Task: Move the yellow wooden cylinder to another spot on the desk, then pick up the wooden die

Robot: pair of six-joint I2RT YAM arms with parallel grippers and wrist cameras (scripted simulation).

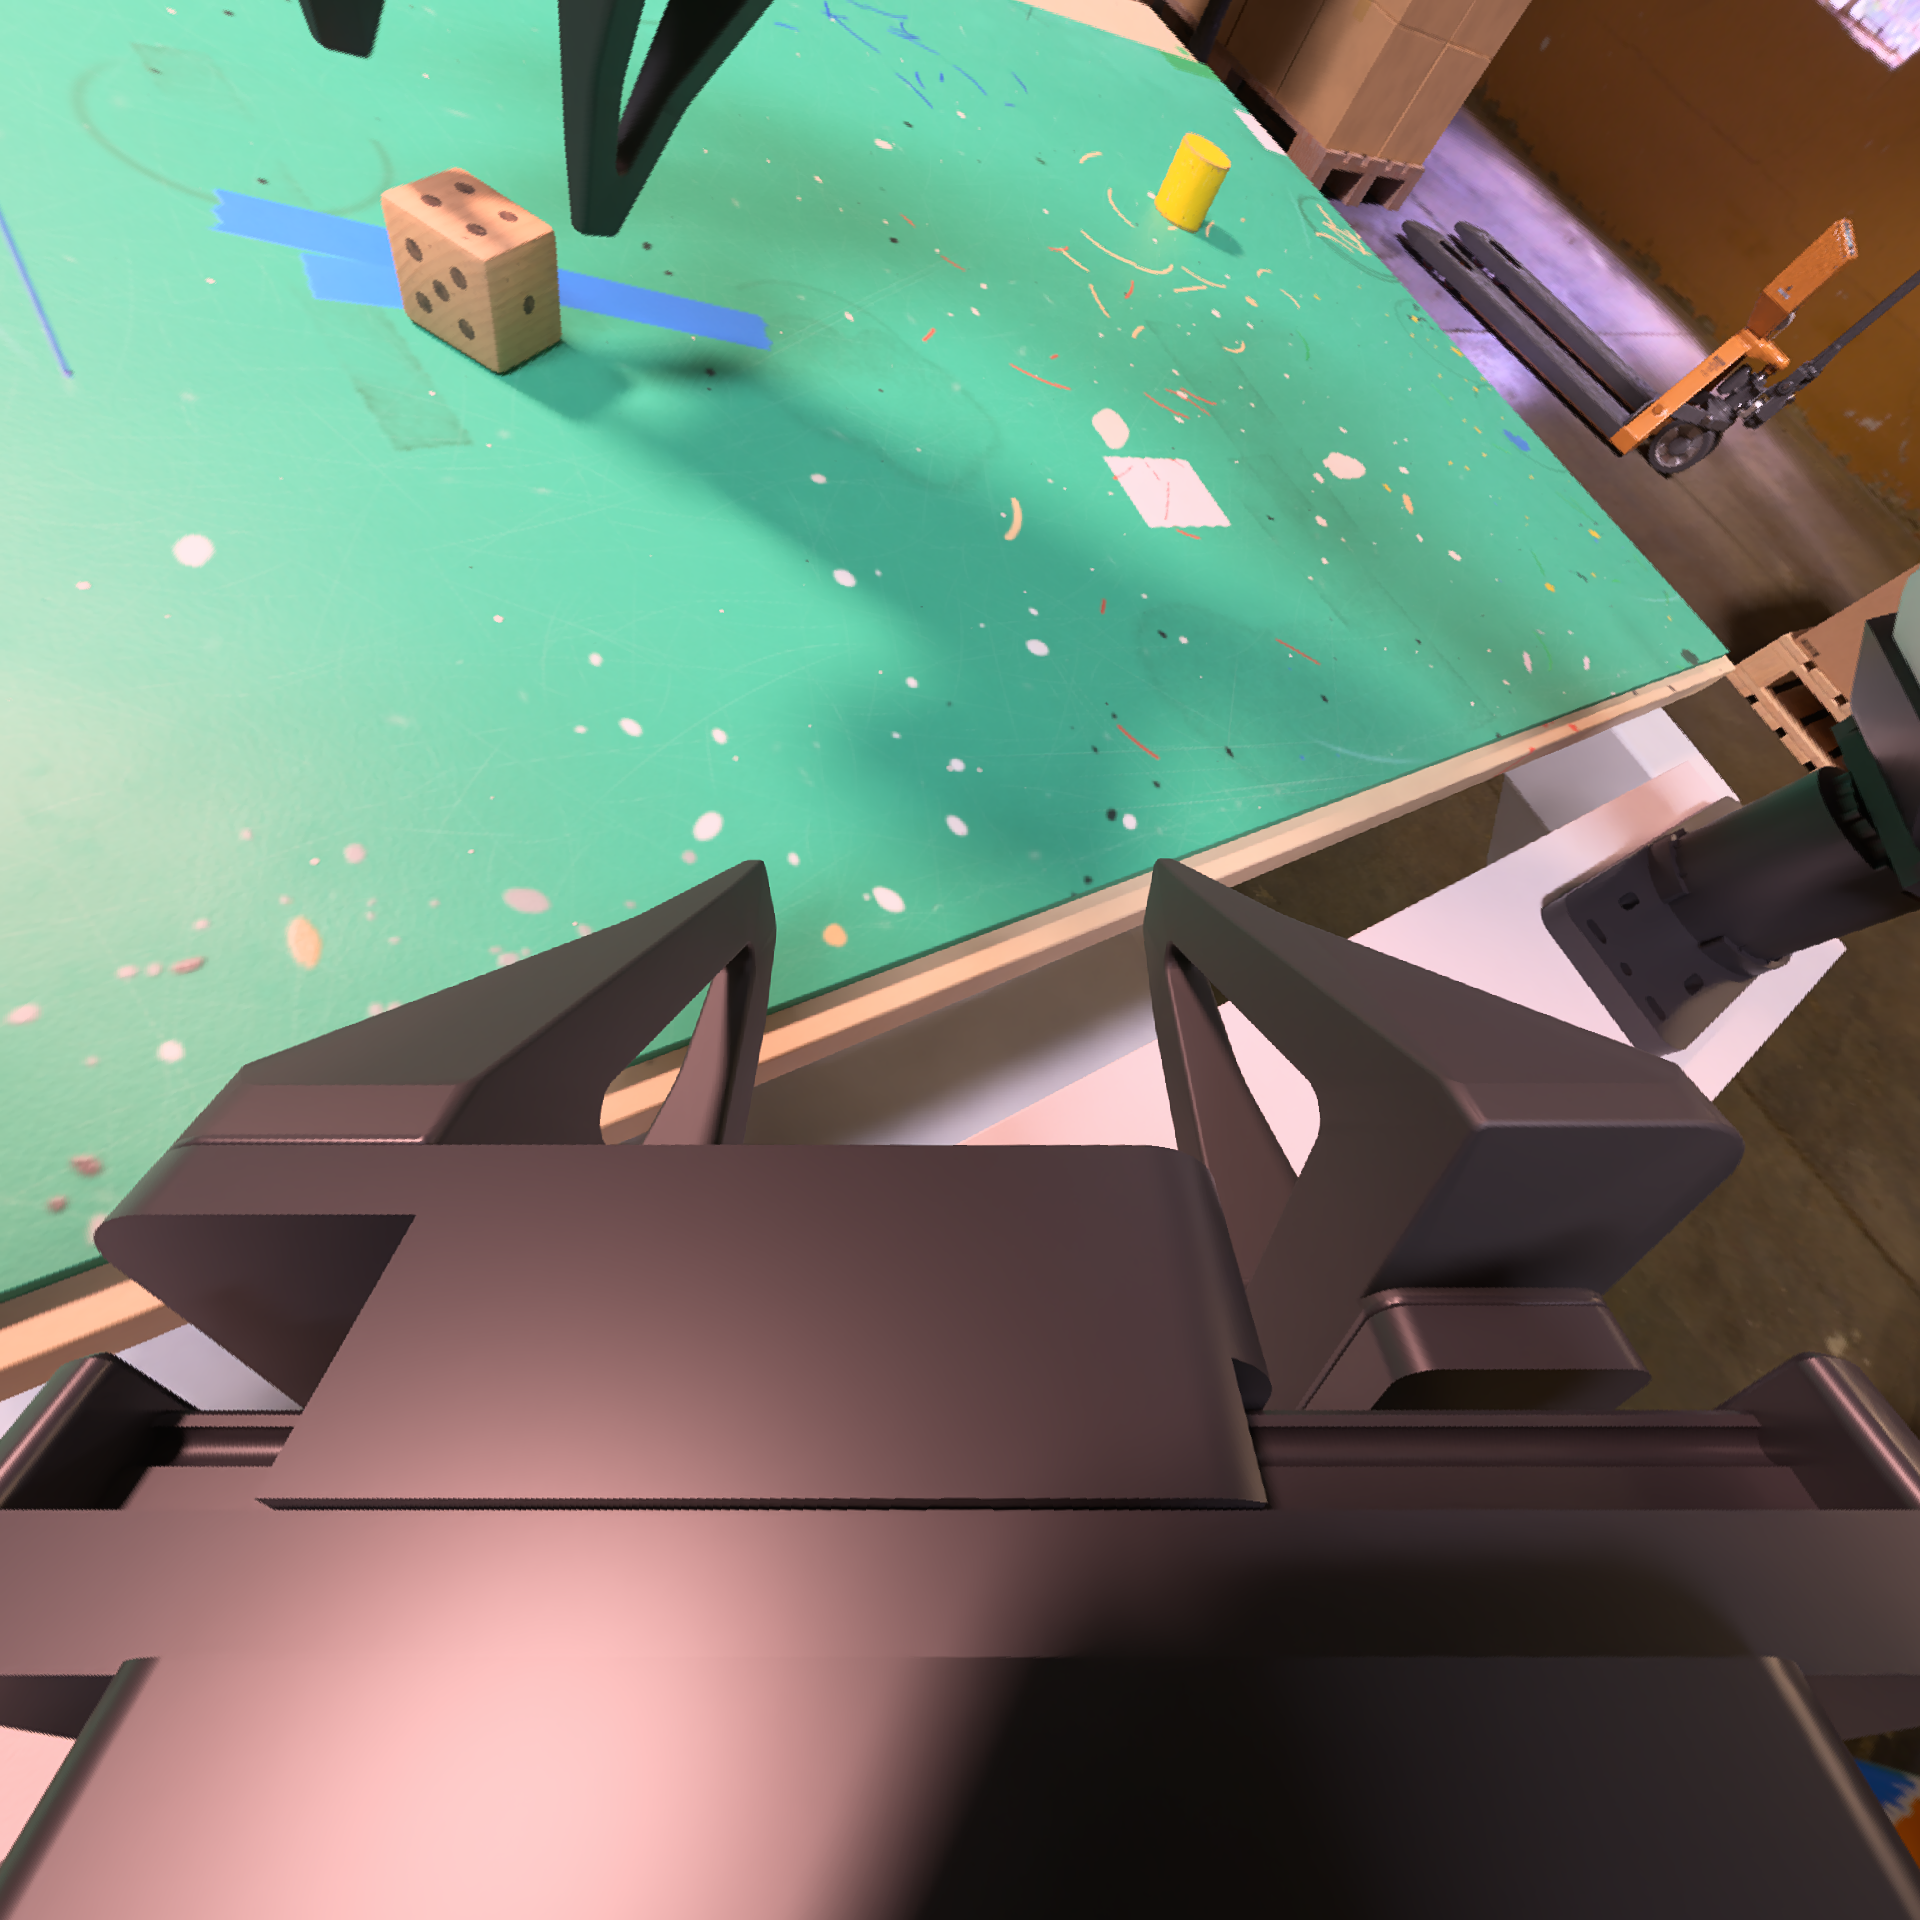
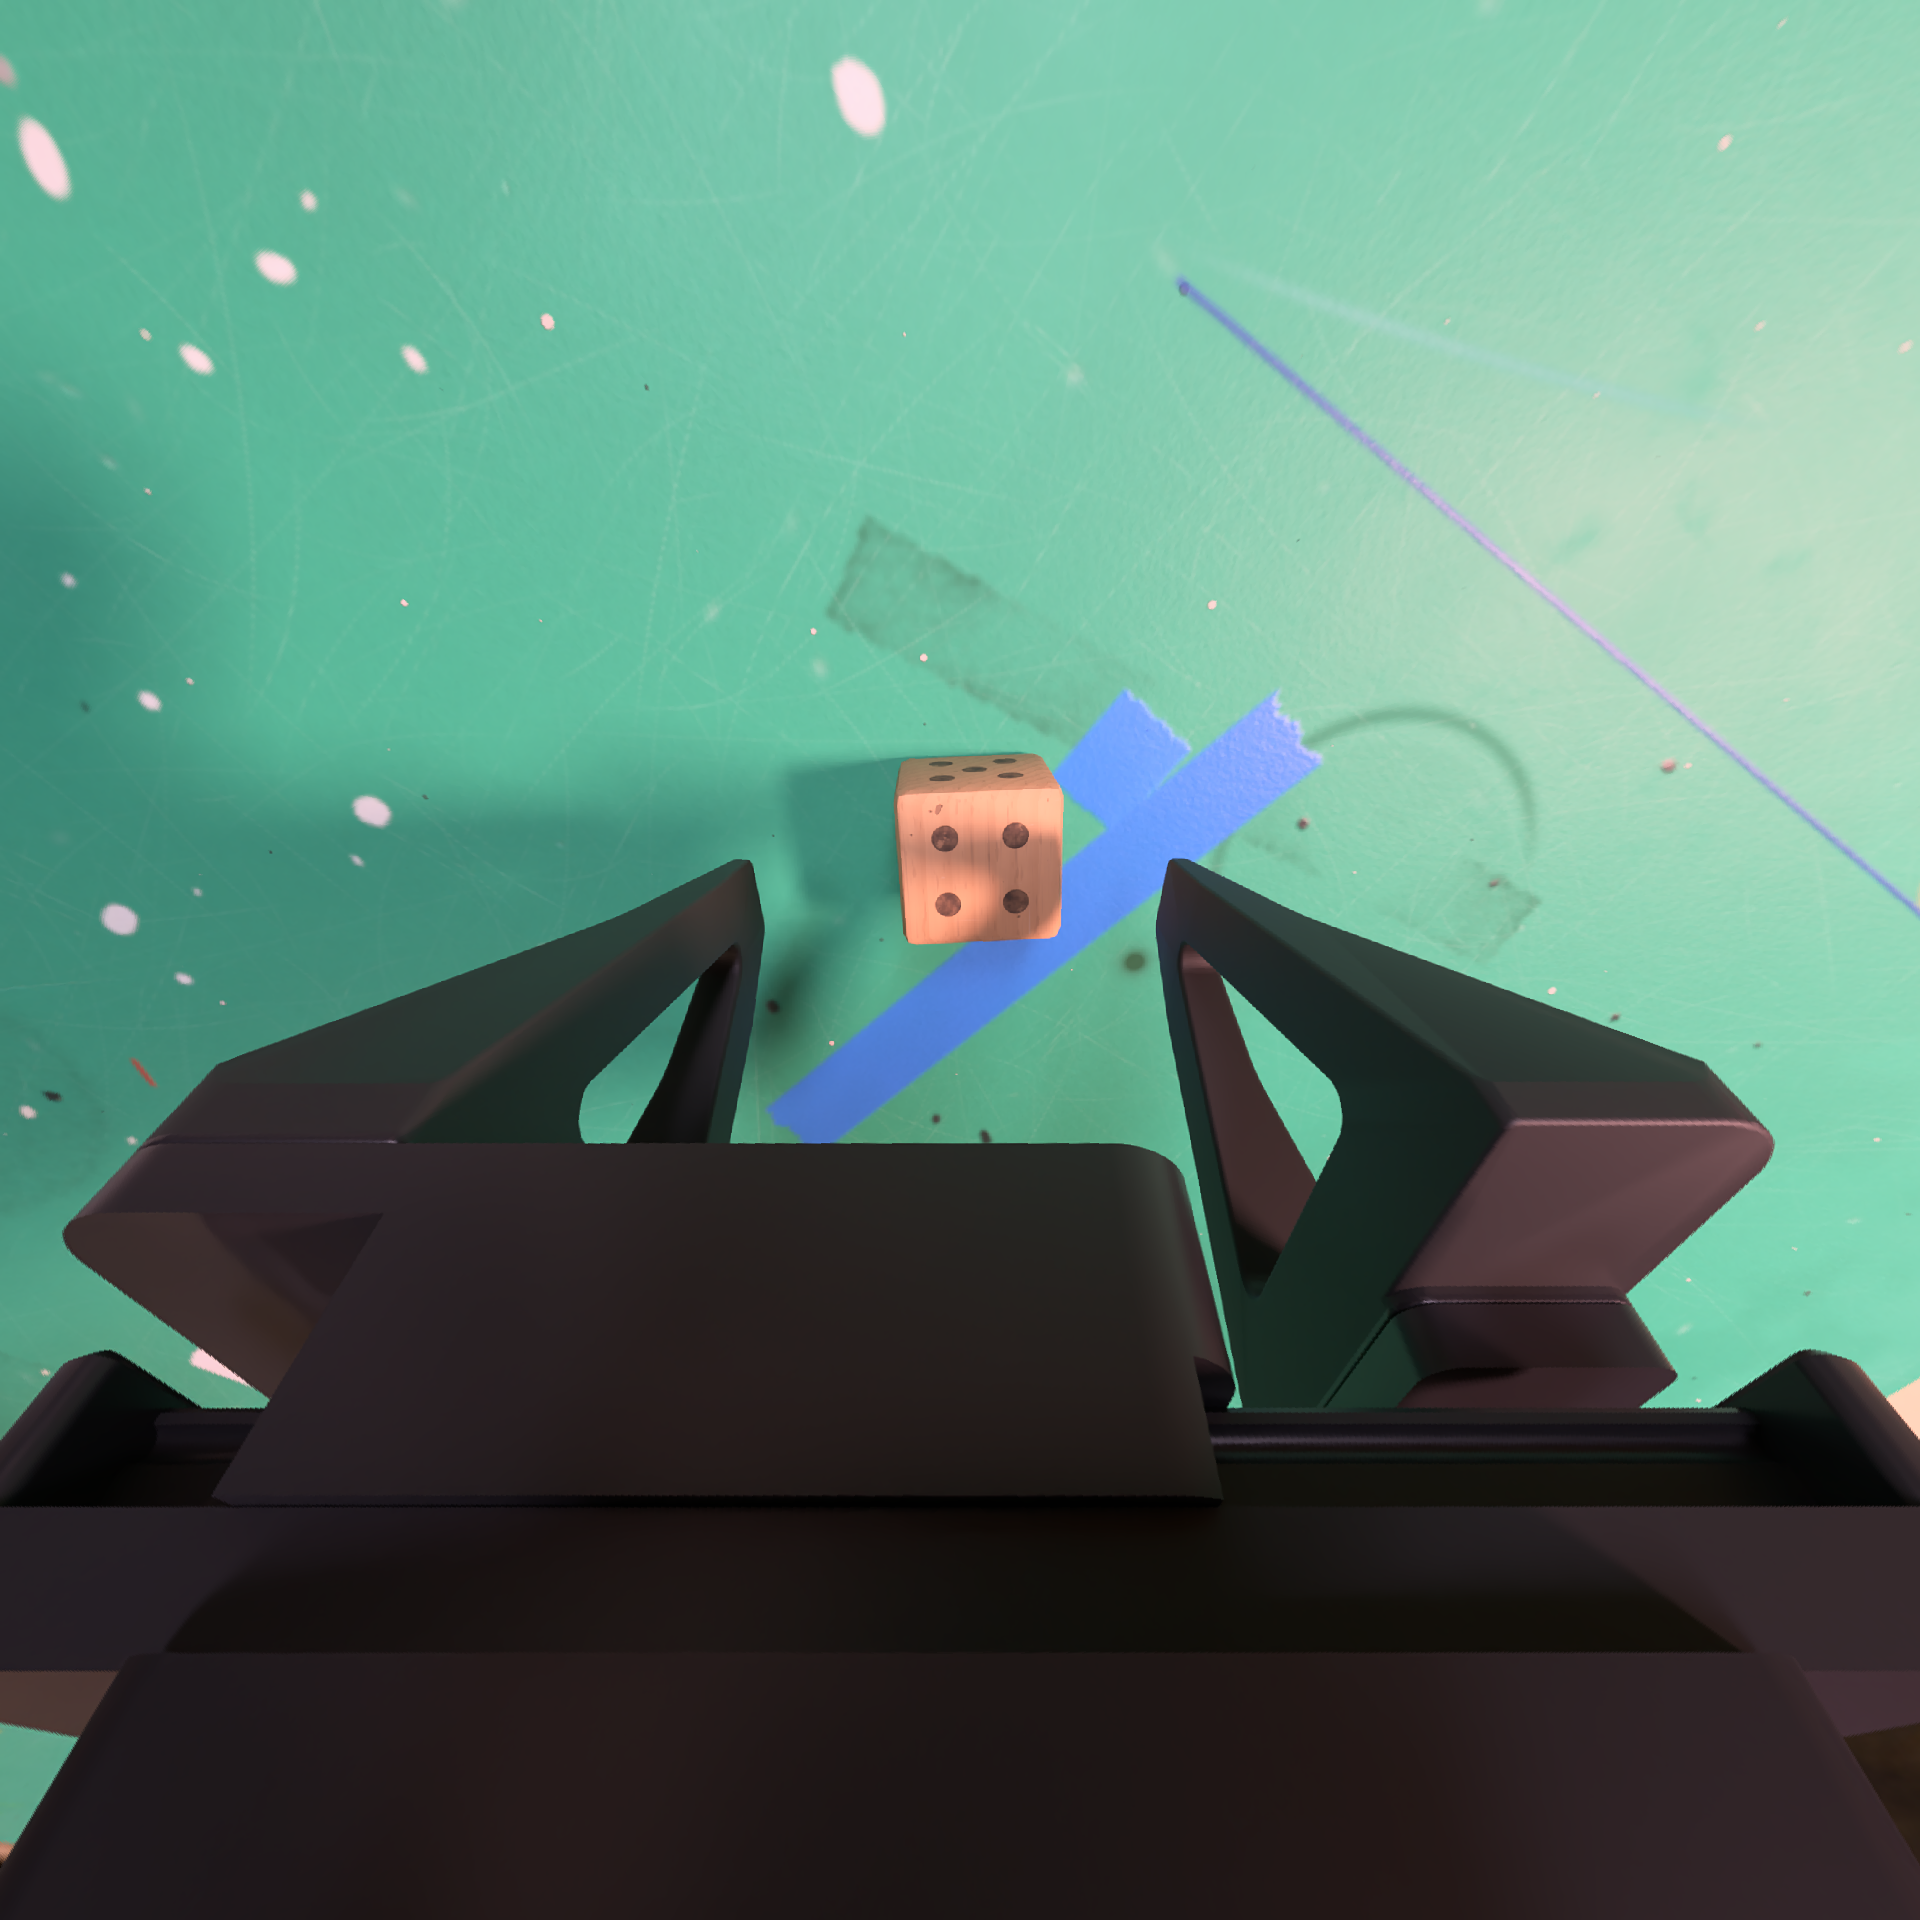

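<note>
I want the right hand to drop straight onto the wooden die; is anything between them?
Nothing visible. The open right hand hangs above the pale wooden die, which sits alone on the green desk over blue tape strips.

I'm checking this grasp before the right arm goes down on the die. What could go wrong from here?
1. The wooden die sits on blue tape; its raised edge might catch the die if nudged.
2. The right gripper has its jaws open, straddling the die from above; an off-centre descent could strike a corner and spin it.
3. The yellow cylinder stands near the desk edge, so a stray bump might topple it off.
</note>
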